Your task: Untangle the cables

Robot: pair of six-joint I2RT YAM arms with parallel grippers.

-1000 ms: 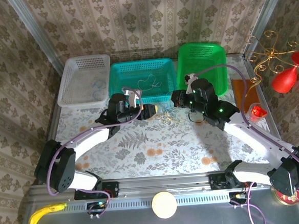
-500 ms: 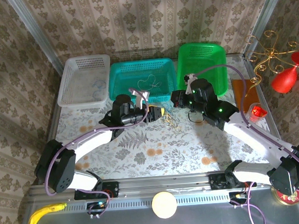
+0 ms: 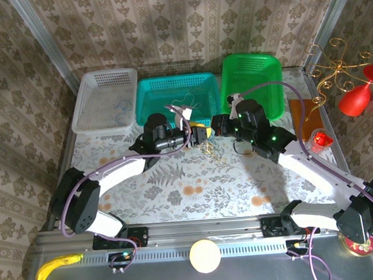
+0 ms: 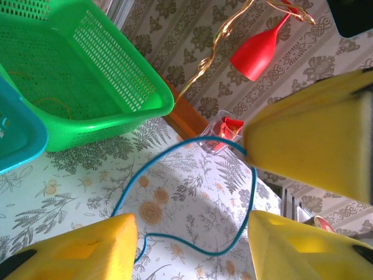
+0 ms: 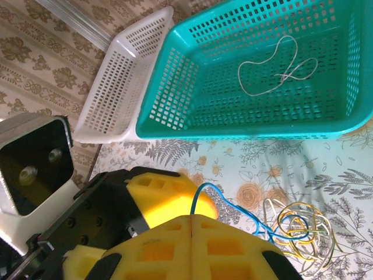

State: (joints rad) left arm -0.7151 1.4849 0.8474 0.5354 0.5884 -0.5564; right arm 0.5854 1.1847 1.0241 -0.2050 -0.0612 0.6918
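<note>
Both arms reach forward over the floral-patterned table [image 3: 177, 192]. Their wrists turn toward each other, so the left tool [image 3: 199, 133] and right tool [image 3: 219, 126] nearly meet just in front of the teal plastic basket [image 3: 176, 78]. The right tool's yellow fingers [image 5: 233, 245] are pressed together, clenched on a thin blue cord [image 5: 201, 189]. That cord rises from a small tangle of blue, whitish and yellowish cords [image 5: 300, 230] lying on the table. The left tool's fingers stand apart, released, with a loop of the blue cord between them. A separate whitish cord [image 5: 274, 64] lies inside the teal basket.

From above, the tangle's strands are too small to separate. In the right wrist view a yellow finger covers the tangle's left edge. A faint yellowish strand in the green plastic basket [image 4: 116, 76] is hard to make out.
</note>
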